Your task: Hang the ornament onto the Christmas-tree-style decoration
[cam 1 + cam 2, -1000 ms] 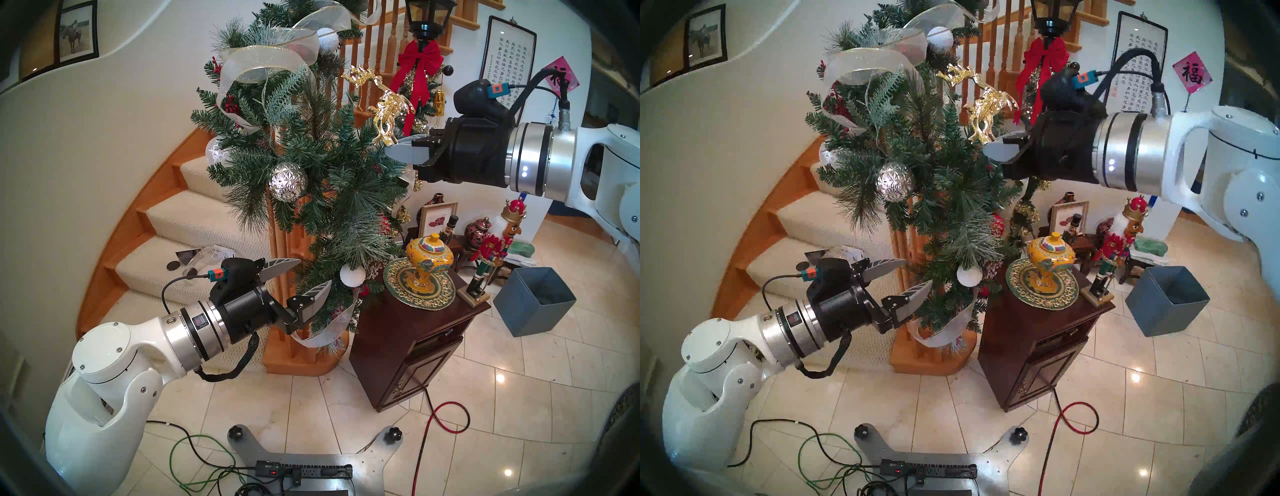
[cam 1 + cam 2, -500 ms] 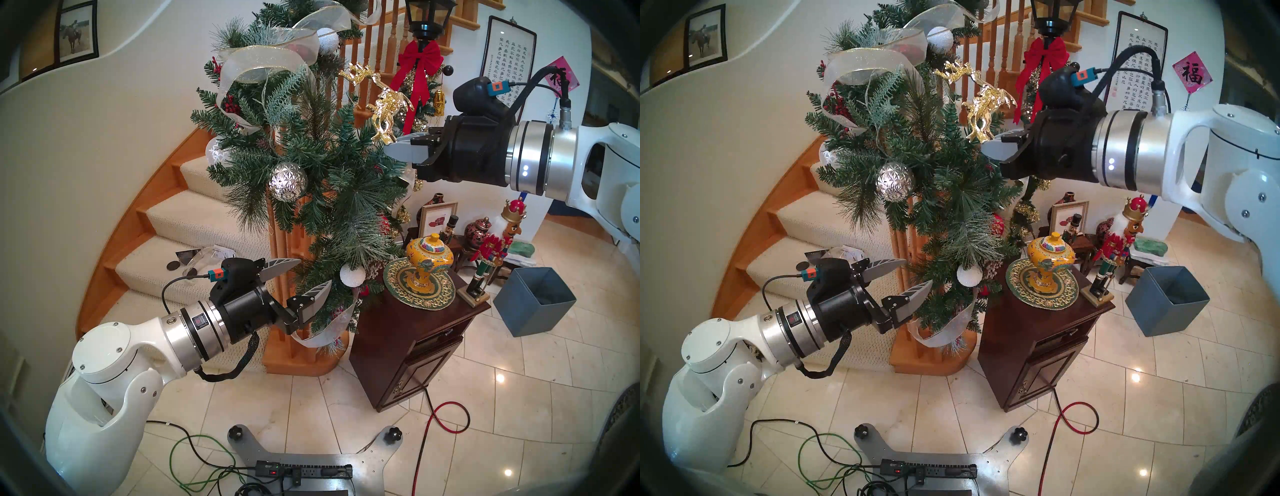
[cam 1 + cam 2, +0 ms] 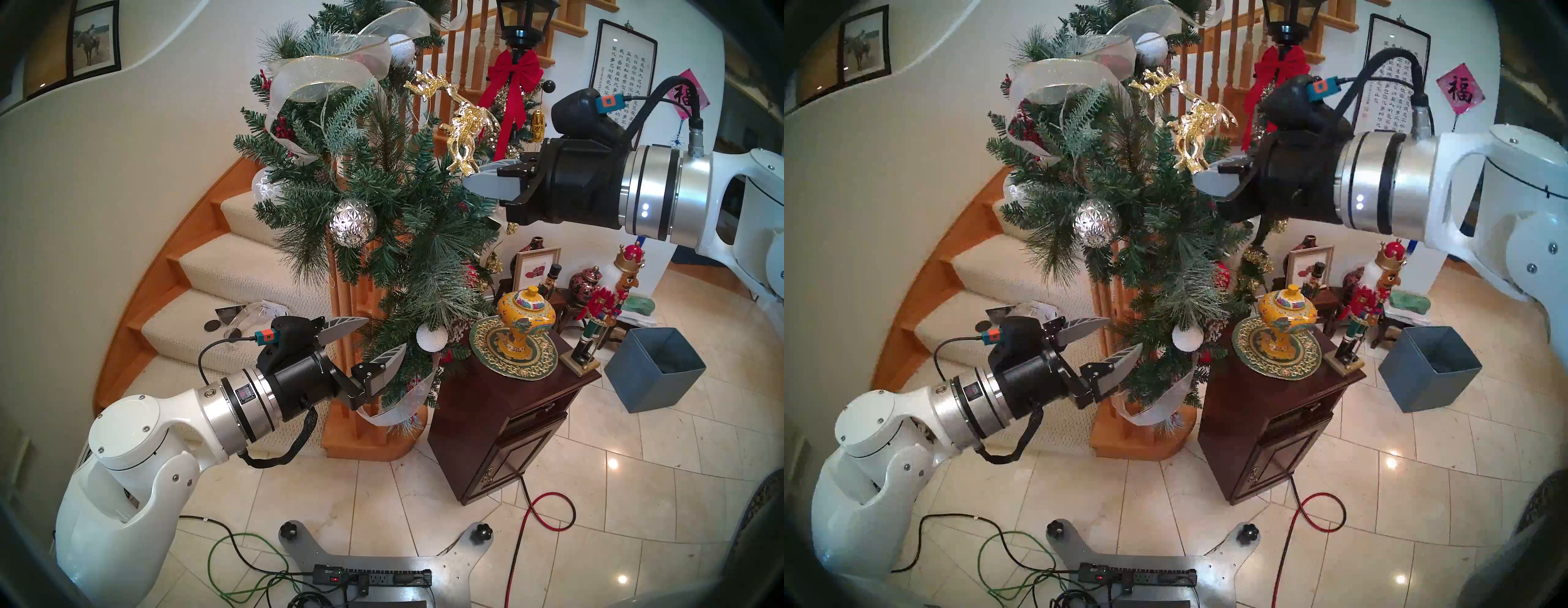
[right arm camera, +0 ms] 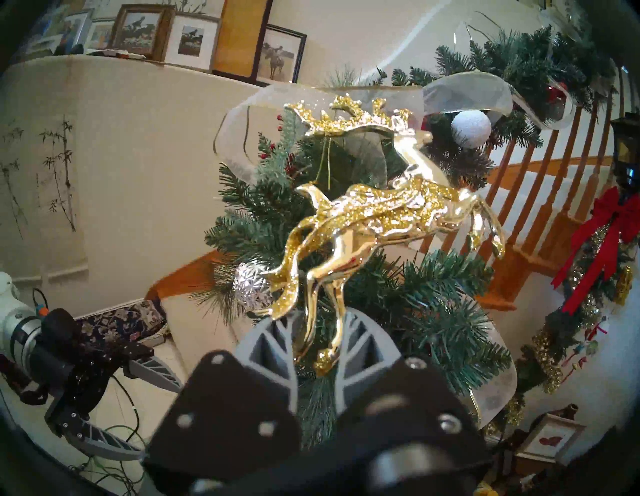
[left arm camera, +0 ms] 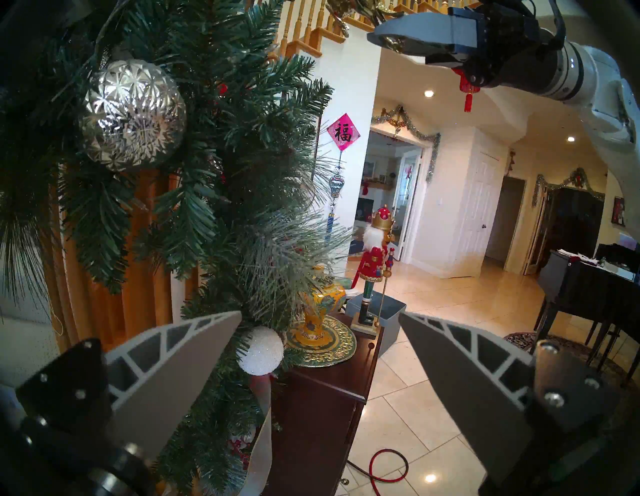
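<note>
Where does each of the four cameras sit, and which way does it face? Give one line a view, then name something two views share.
Head stereo left: high up, looking down at the garland, both arms showing.
Head stereo right: beside it, nearly the same picture.
Left wrist: low, looking level past the open left gripper at the garland and cabinet.
Right wrist: higher, facing the garland over the right gripper, shut on the gold reindeer ornament.
Shared: both wrist views show the faceted silver ball.

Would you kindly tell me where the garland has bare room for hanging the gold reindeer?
Free: green branches on the garland between the silver ball and the right tool holding the reindeer. Crowded: the ribbon and red berries up top.
</note>
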